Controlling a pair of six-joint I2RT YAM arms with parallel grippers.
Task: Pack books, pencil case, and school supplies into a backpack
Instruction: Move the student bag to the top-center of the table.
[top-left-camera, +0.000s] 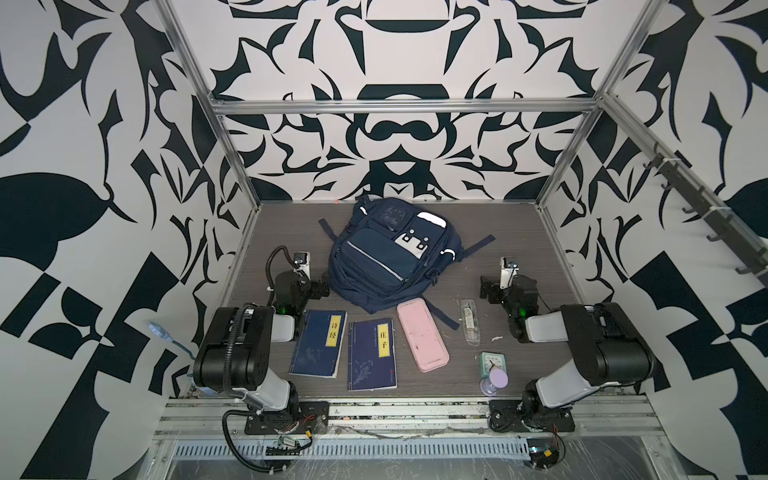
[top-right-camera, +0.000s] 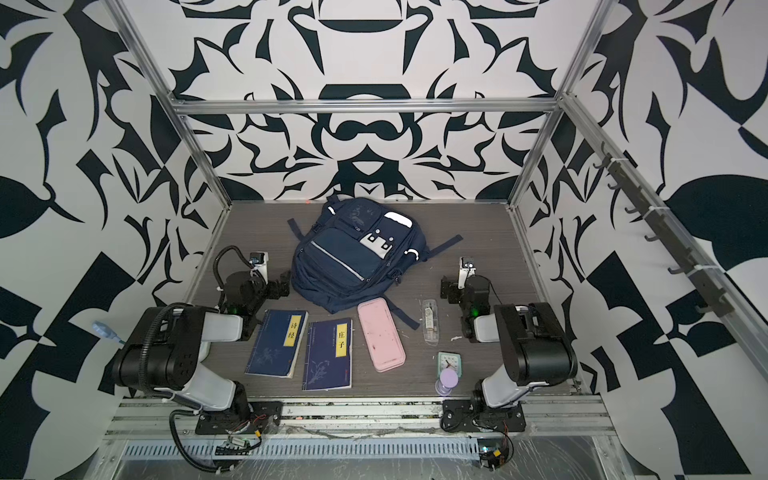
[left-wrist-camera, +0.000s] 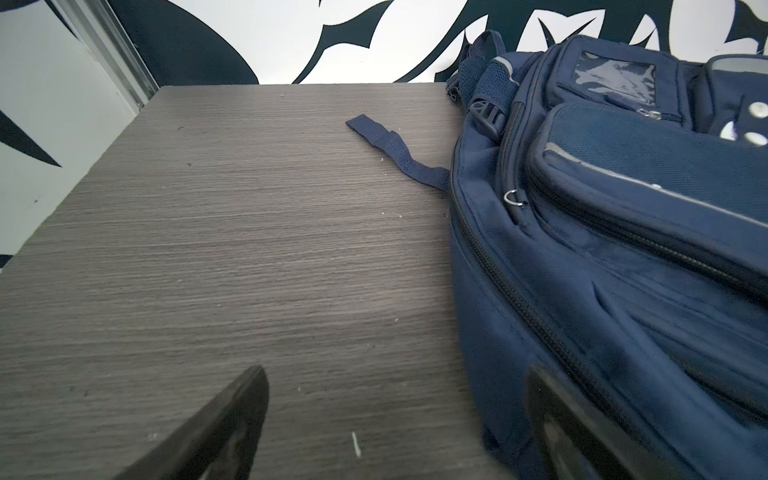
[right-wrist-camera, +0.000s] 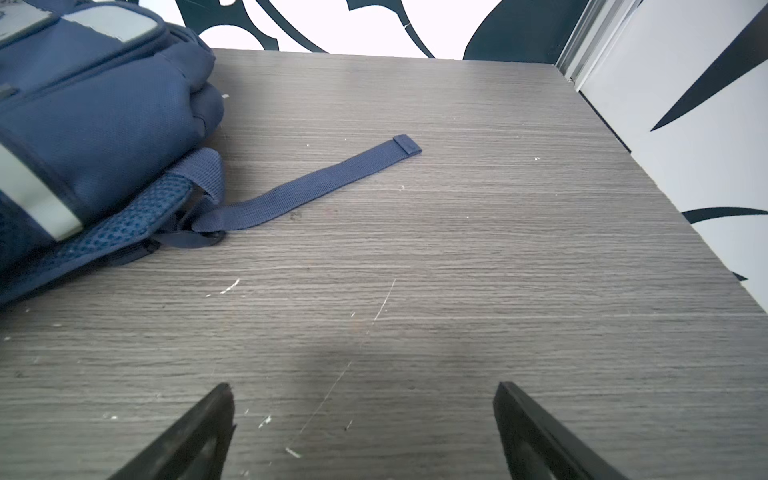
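So the backpack (top-left-camera: 386, 253) lies flat, pockets up, at the mid-back of the worktop (top-left-camera: 540, 249). In front of it there's a row running from the left: a book (top-left-camera: 319, 344), a second book (top-left-camera: 371, 354), the pink case (top-left-camera: 422, 335) with its far end right at the backpack's edge, then the clear packet (top-left-camera: 470, 321). A clock (top-left-camera: 493, 364) and an hourglass (top-left-camera: 494, 382) sit nearer the front. Left jaws are spread wide and empty, just beside the backpack. Right jaws are wide and empty too, over bare worktop near a loose strap (right-wrist-camera: 307, 187).
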